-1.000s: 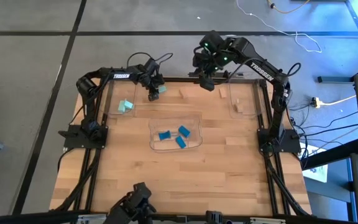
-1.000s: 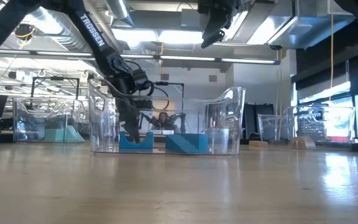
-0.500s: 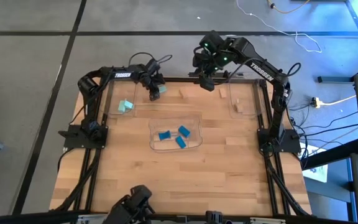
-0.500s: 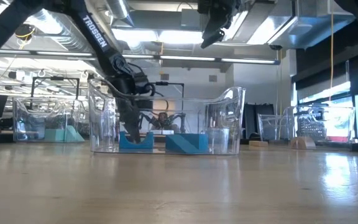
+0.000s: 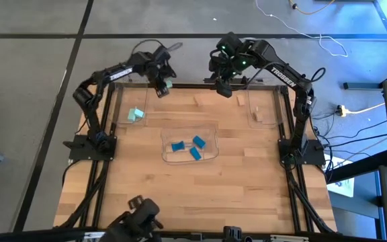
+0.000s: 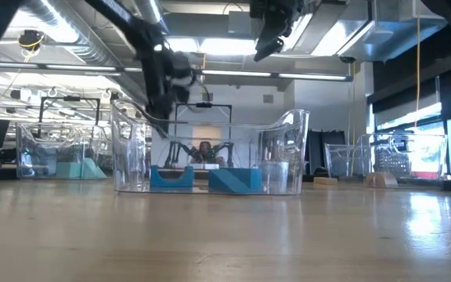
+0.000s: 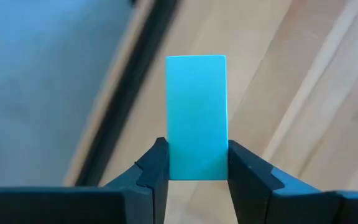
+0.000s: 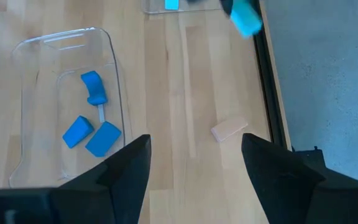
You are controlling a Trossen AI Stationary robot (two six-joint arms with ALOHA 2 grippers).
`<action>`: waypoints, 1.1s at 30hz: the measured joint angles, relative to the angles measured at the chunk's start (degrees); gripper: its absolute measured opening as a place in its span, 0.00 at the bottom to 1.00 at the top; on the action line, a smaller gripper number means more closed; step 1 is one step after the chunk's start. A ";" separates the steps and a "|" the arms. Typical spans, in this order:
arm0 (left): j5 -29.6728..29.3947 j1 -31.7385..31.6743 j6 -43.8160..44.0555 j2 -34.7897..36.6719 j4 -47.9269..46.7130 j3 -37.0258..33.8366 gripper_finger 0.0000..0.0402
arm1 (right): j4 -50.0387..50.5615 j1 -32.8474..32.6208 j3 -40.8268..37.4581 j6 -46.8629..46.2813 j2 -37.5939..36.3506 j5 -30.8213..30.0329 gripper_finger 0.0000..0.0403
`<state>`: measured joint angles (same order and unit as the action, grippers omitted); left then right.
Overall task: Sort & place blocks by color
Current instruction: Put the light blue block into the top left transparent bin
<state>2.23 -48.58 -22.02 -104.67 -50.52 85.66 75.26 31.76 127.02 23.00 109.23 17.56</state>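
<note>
Clamped between its fingers, left tool [image 7: 197, 171] holds teal block [image 7: 196, 115].

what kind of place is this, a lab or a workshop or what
Most likely a robotics lab: two arms bolted to a wooden table, exposed ceiling ducts with strip lights, and loose cables on a bare floor.
</note>
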 joint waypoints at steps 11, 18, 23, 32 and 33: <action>-9.40 -0.07 21.22 18.33 -18.35 2.59 0.29 | -0.04 0.77 0.00 -4.33 0.00 -0.04 0.62; -10.72 -0.02 33.11 22.82 -28.48 -0.48 0.29 | -0.34 0.75 -0.17 -4.69 0.17 -0.01 0.62; -10.89 0.00 35.48 24.09 -27.88 -9.24 0.29 | -1.35 0.75 -1.78 -4.16 0.31 0.00 0.62; -11.35 -0.96 36.06 24.05 -10.93 -26.42 0.29 | -1.64 0.75 -2.80 -3.23 0.28 0.02 0.62; -11.62 -1.21 36.08 24.05 -8.94 -28.00 0.29 | -1.71 0.75 -2.80 -3.21 0.31 0.02 0.62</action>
<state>-9.39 -49.79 14.06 -80.62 -59.46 57.66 73.55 32.51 124.22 19.79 109.54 17.58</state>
